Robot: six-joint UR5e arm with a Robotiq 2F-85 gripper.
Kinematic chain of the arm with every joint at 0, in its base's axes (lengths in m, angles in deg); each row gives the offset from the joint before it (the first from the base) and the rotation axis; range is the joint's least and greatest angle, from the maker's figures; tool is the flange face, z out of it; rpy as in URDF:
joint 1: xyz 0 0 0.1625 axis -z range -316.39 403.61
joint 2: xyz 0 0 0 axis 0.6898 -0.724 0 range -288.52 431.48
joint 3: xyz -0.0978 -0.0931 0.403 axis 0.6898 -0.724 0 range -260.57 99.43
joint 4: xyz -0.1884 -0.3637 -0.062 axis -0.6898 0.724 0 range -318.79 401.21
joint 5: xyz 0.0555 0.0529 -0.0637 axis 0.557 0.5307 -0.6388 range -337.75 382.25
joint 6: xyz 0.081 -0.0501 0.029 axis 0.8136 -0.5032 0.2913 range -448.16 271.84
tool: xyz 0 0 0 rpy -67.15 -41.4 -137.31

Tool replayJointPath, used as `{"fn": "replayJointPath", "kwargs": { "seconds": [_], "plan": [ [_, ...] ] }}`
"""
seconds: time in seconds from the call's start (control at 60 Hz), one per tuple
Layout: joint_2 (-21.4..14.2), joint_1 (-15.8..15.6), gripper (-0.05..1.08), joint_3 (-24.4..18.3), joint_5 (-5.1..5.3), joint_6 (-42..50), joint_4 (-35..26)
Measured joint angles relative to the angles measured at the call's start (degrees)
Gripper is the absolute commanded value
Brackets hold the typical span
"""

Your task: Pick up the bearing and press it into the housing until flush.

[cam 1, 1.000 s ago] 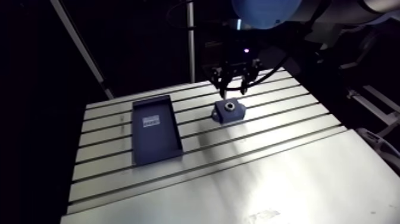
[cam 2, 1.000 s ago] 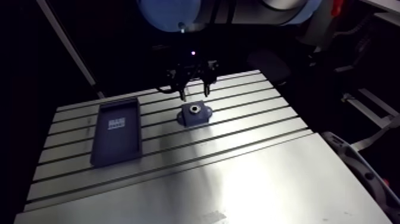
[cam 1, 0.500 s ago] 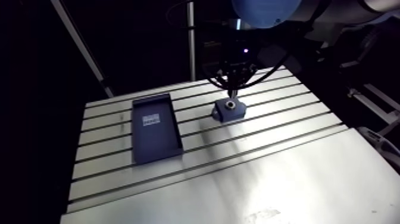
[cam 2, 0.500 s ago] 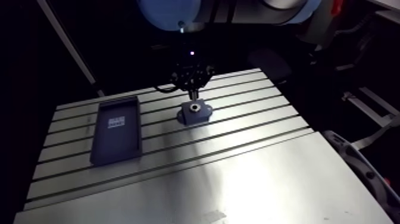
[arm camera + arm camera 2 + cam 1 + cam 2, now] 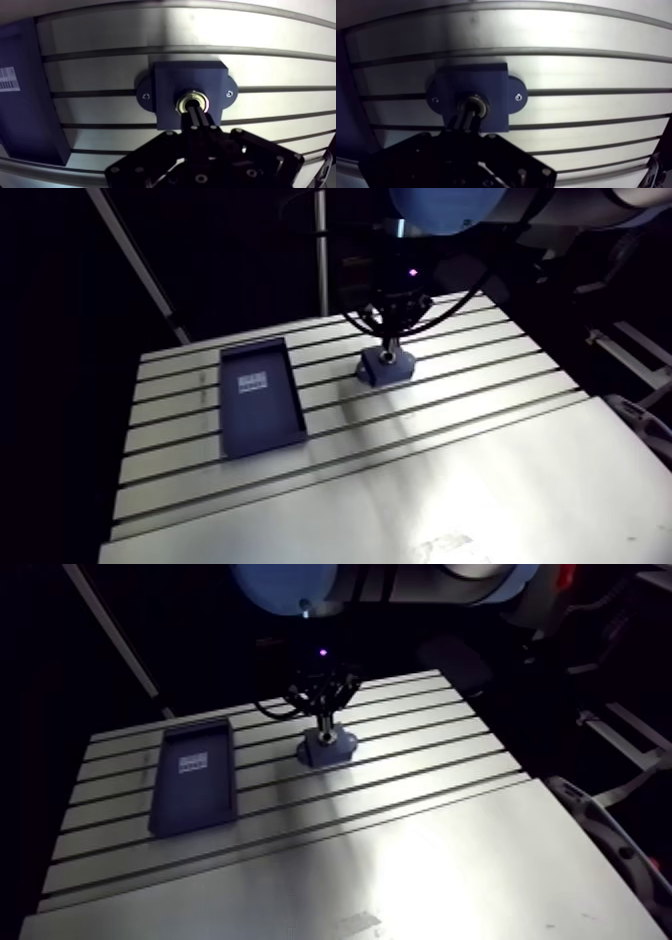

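Gripper: the gripper point(image 5: 194, 113) has its two fingers pressed together into one narrow tip, holding nothing, and the tip bears down on the bearing point(image 5: 185, 102) over the housing point(image 5: 172, 80).
Step in hand: by the look of it, the final press to seat the bearing flush.
Doing it well: push straight down along the bore, with the tip centred on the ring rather than on one edge so it does not cock. Ease off once the ring's face is level with the block.
Bearing: a small bright metal ring with a paler inner race, sitting in the housing's round bore. Whether it is fully flush cannot be told.
Housing: a dark blue block with a rounded ear and screw hole on each side, lying across the slots near the far edge of the counter point(image 5: 420, 478).
Tray: a shallow dark blue tray point(image 5: 262, 424) with a white label, well apart, towards a side edge.
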Motion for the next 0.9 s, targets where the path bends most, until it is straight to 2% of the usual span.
{"fn": "replayJointPath", "kwargs": {
  "seconds": [0.9],
  "plan": [
    [0.98, -0.02, 1.05, 0.64, -0.17, -0.08, 1.66]
  ]
}}
